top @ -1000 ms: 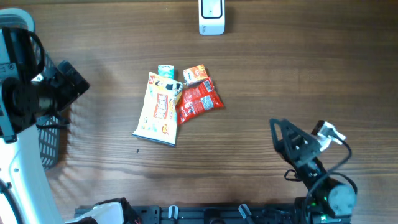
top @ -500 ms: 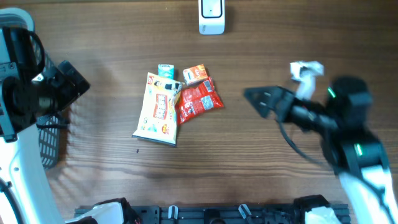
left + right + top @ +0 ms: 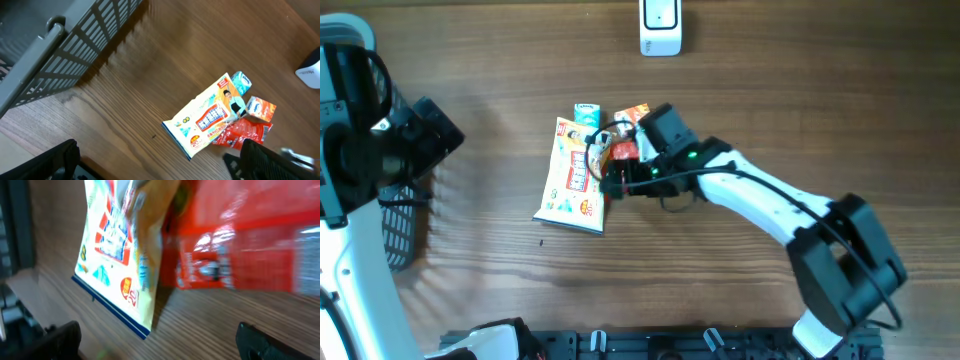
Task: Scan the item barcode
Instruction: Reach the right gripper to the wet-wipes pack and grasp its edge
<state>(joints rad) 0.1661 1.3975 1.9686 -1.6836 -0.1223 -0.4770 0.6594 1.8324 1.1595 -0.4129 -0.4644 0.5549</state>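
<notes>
The left gripper (image 3: 152, 159) hovers by the basket (image 3: 405, 225), jaws spread wide. Mid-table, a yellow pouch (image 3: 572, 178) touches a red packet (image 3: 242, 134); the right gripper (image 3: 157, 336) hangs over both, jaws spread. A white scanner (image 3: 660, 27) stands beyond.

Packets (image 3: 572, 178) are clustered mid-way across the bench (image 3: 800, 100), with a scanner (image 3: 660, 27) set behind them and a basket (image 3: 400, 225) at the left.

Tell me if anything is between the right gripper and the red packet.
Nothing visible is. The open right gripper hangs directly over the red packet. The yellow packet lies beside the red one, touching it, not across the approach.
</notes>
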